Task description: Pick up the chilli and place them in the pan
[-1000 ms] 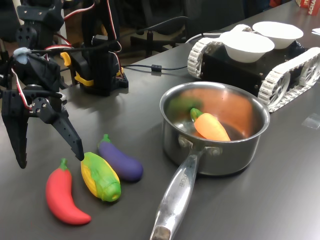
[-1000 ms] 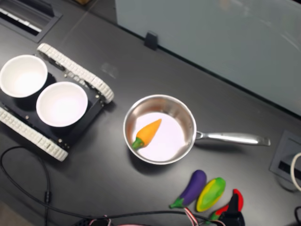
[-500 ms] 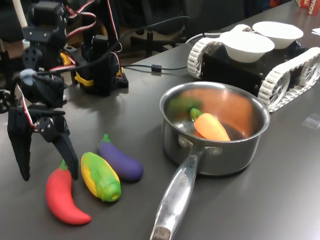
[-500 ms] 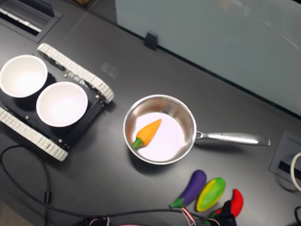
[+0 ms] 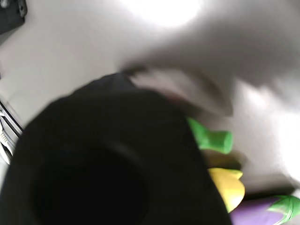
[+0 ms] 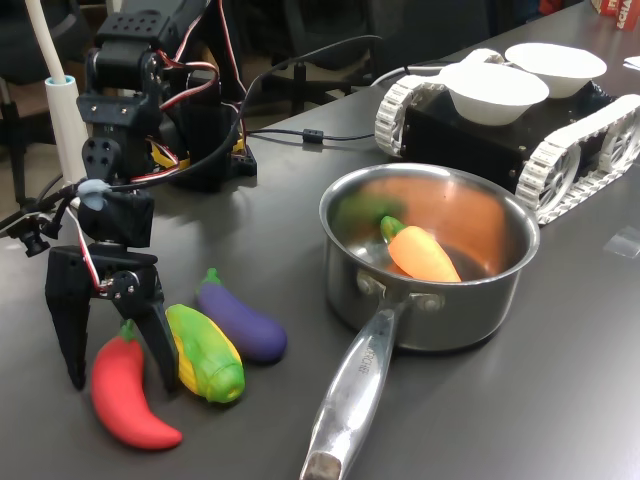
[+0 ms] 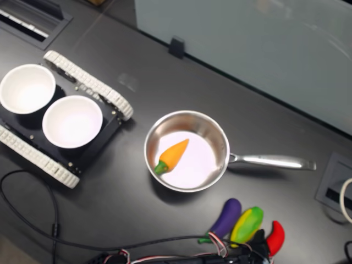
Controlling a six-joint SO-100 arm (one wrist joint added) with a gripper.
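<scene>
— Chilli (image 6: 125,392) is lying nearest, smooth and curved red with a green stem, on the table (image 6: 560,380) beside the corn (image 6: 205,352) and eggplant (image 6: 240,320).

— Jaws?

— I'm seeing the gripper (image 6: 120,372) straddling its stem end, jaws spread, nothing pinched.

— Progress?

— I'm judging the grasp, lift and drop are all remaining. Farther off, the pan (image 6: 430,262) is holding only a carrot (image 6: 420,252).

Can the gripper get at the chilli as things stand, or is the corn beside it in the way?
Probably yes. In the first exterior view the open gripper already straddles the chilli, one finger slotted between it and the corn. That gap looks tight, so closing may nudge the corn.
</scene>
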